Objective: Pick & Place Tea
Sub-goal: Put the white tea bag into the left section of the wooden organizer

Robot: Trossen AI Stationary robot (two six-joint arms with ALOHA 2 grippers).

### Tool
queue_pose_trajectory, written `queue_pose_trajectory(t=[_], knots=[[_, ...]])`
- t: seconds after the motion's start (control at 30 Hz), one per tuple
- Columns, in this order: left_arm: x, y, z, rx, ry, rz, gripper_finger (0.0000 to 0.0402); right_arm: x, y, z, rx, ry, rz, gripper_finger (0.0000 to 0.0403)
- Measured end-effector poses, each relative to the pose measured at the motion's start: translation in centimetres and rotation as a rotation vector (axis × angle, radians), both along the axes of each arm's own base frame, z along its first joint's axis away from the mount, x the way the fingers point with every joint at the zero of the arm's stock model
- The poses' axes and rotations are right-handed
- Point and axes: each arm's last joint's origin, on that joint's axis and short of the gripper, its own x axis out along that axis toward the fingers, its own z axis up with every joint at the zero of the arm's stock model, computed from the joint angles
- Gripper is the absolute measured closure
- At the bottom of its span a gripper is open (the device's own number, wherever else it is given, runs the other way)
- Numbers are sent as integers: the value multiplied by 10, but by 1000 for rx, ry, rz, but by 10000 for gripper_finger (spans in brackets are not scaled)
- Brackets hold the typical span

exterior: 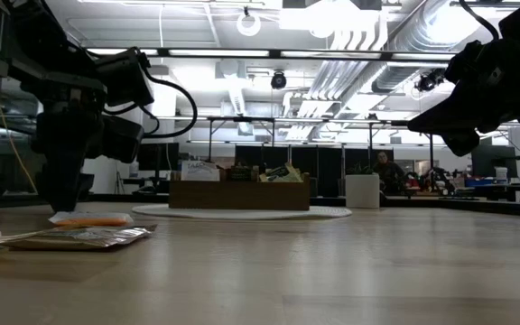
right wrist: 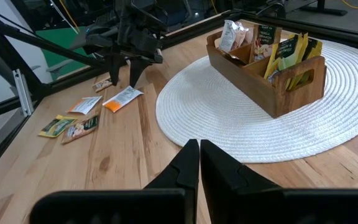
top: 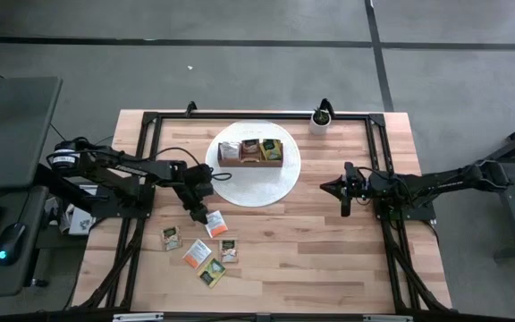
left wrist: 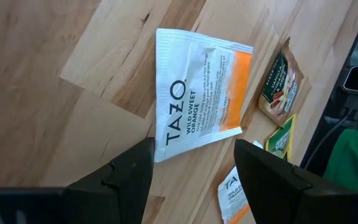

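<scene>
Hovering with fingers spread wide, the left gripper [top: 197, 213] hangs just above a white-orange tea sachet [left wrist: 199, 93] lying flat on the wooden table [top: 329, 259], with more loose sachets [top: 201, 253] close beside it. Behind stands a wooden box [right wrist: 270, 62] holding other sachets on a round white mat [right wrist: 229, 127]. The right gripper [top: 344, 199] waits off the mat's far side, fingers pressed together.

Even overhead light, soft shadows; low view backlit by ceiling lamps [exterior: 314, 13] (arms silhouetted).
</scene>
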Motion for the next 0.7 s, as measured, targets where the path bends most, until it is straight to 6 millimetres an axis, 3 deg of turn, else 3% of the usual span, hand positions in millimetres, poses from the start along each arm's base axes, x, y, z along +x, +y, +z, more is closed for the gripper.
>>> queue_pose_trajectory(t=[0.57, 0.7], knots=[[11, 1, -7, -34, -7, -17, 181, 0, 0, 0, 0, 0, 0, 391], [11, 1, -7, -27, -5, -14, 198, 0, 0, 0, 0, 0, 0, 391]])
